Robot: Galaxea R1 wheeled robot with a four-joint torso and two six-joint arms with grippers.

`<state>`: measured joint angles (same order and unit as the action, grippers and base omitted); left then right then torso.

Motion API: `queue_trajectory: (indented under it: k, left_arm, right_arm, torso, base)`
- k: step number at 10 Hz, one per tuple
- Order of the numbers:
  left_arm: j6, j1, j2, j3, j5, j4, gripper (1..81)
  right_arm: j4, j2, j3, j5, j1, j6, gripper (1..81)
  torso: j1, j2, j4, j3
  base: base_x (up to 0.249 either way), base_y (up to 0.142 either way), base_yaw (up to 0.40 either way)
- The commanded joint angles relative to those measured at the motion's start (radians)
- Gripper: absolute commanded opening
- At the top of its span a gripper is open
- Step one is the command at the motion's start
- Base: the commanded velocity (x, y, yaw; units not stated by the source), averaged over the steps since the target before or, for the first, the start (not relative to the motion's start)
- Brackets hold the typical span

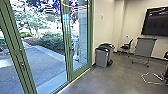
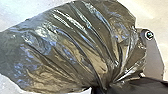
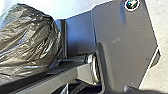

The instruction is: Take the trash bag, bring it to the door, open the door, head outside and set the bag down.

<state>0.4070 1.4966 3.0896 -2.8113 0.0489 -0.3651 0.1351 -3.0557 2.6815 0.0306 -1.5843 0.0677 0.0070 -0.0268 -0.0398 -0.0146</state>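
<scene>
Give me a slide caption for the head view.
Green-framed glass doors facing a paved yard, with waste bins and a dark screen indoors.

The trash bag (image 2: 62, 50) is coloured a dark olive-brown, streaked with white glints and tinged with blue along its creases. The door frame (image 1: 80, 72) is finished in muted green. Outside, the paving (image 1: 47, 67) is toned blue-grey and edged by a paler band, while the shrubs (image 1: 51, 40) are mottled in light and dark green. The wall (image 1: 102, 27) is coloured cream, and the floor (image 1: 100, 80) is clouded in uneven greys. Grey is shown by the waste bin (image 1: 101, 58) and the stand panel (image 1: 145, 47), black by the television screen (image 1: 157, 22) and the chair (image 1: 127, 46).
</scene>
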Motion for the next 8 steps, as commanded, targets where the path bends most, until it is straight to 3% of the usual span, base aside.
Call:
queue_trajectory:
  k: [1,8]
  left_arm:
    - [0.006,-0.058,0.005,-0.001,-0.05,0.015,1.0]
    - [0.006,-0.058,0.005,-0.001,-0.05,0.014,1.0]
  right_arm:
    - [-0.011,-0.008,-0.003,-0.057,0.051,-0.002,81.1]
    - [-0.009,-0.011,0.0,-0.057,0.048,-0.002,81.1]
  torso:
    - [0.0,0.0,0.0,0.0]
    - [0.0,0.0,0.0,0.0]
  base:
    - [0.153,-0.061,0.0]
    - [0.154,-0.079,0.0]
